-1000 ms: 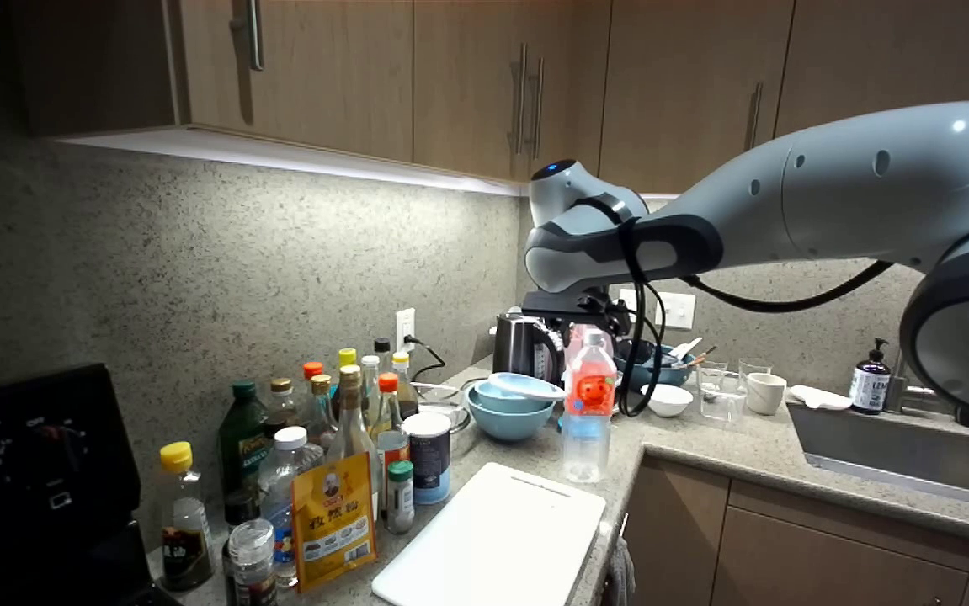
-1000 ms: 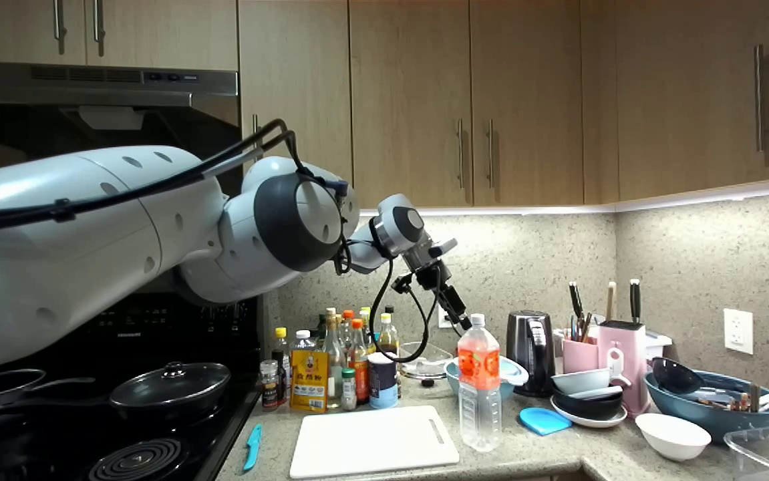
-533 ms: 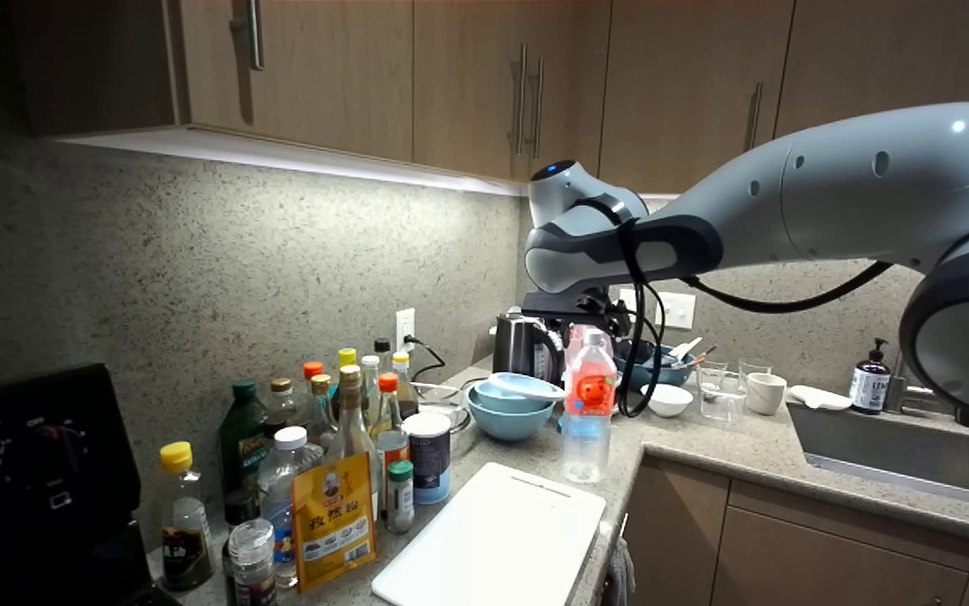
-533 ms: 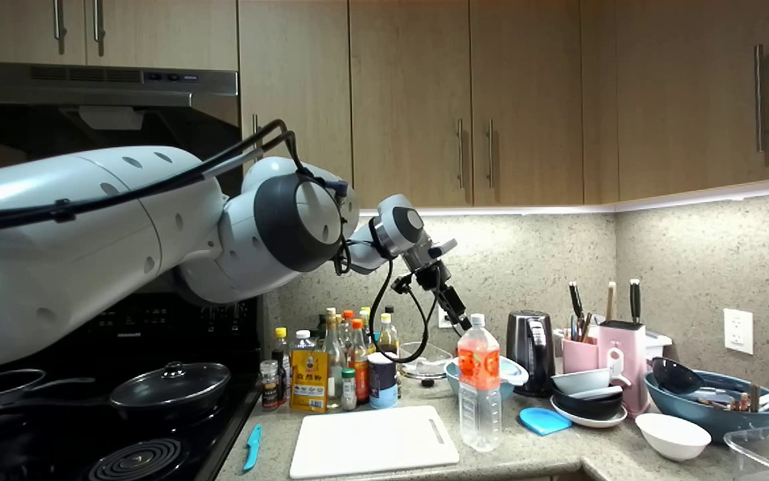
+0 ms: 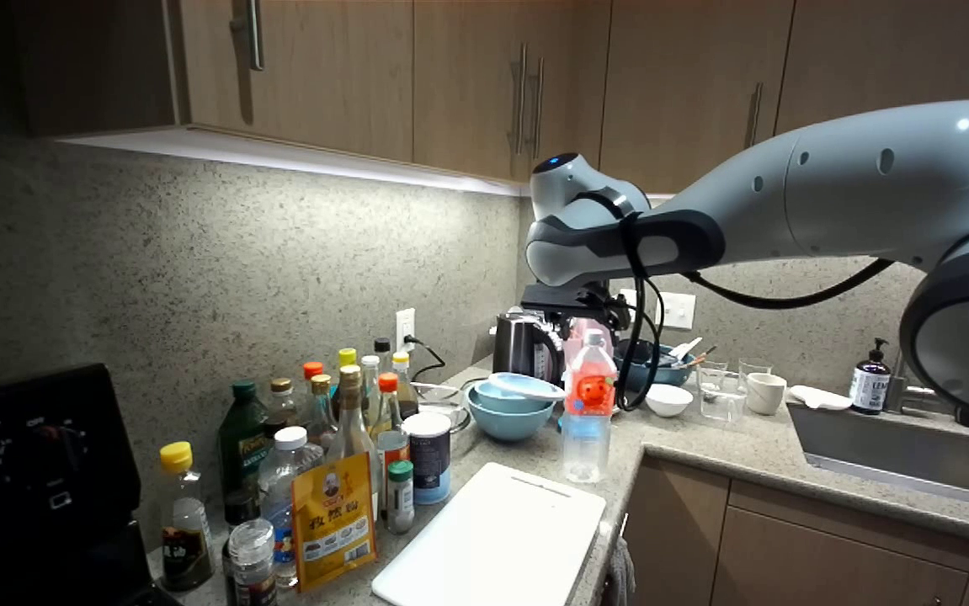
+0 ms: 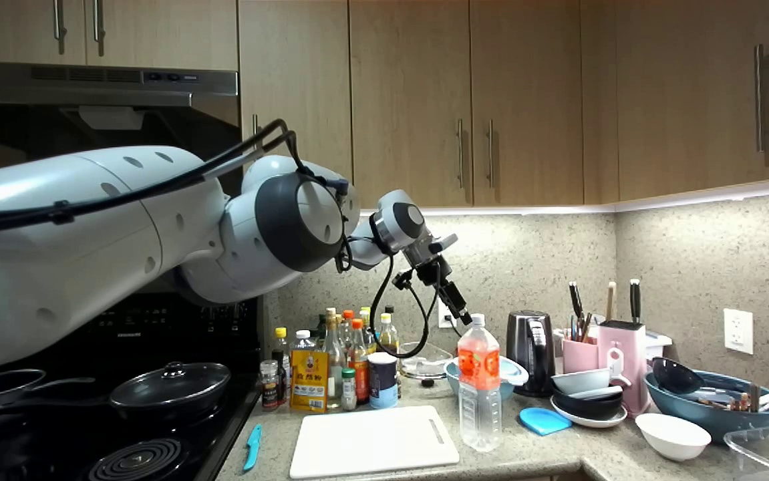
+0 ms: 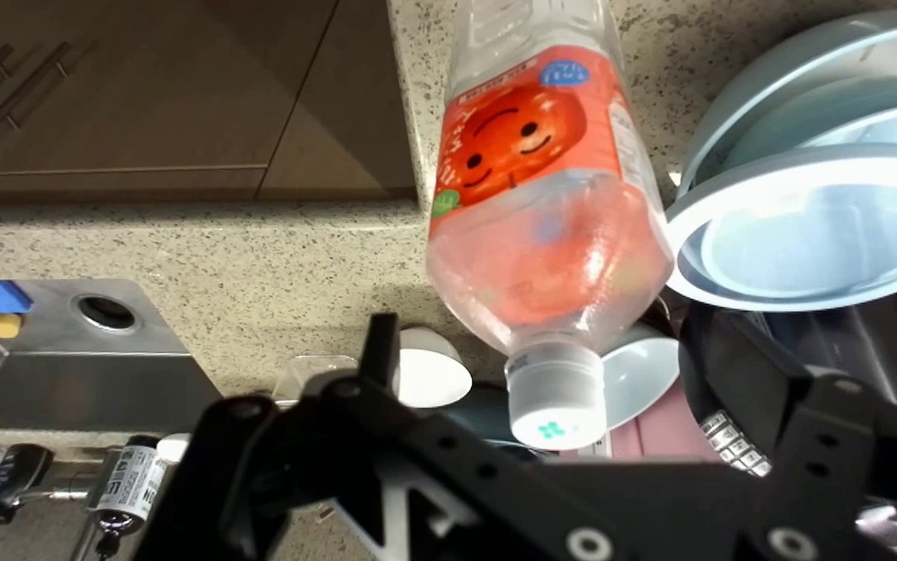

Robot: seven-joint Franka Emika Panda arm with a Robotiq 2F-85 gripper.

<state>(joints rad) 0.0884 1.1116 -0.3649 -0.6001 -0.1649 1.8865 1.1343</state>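
Observation:
A clear plastic bottle [image 7: 530, 148] with a red-orange smiling-face label and a white cap [image 7: 557, 397] stands upright on the counter, near its front edge. My gripper [image 7: 569, 351] is open, its black fingers [image 7: 379, 351] spread wide to either side of the cap in the wrist view. Neither finger appears to touch the bottle there. In an exterior view the gripper [image 6: 466, 316] slants downward, its tip just beside the top of the bottle [image 6: 480, 401]. How far apart they are in depth I cannot tell. From another side, the wrist partly hides the fingers above the bottle [image 5: 591, 396].
Light blue bowls [image 7: 822, 226] and a black kettle [image 6: 531, 354] stand close to the bottle. A white cutting board [image 6: 374, 441] lies beside it. Several sauce bottles [image 6: 334, 354] line the wall. A pink knife block [image 6: 627, 361], a white bowl [image 6: 673, 436] and a sink [image 5: 913, 454] are farther along.
Over the last half second the wrist and gripper have risen slightly, and the gripper's tip has lifted a little beside the bottle's cap. The bottle has not moved. The fingers stay spread.

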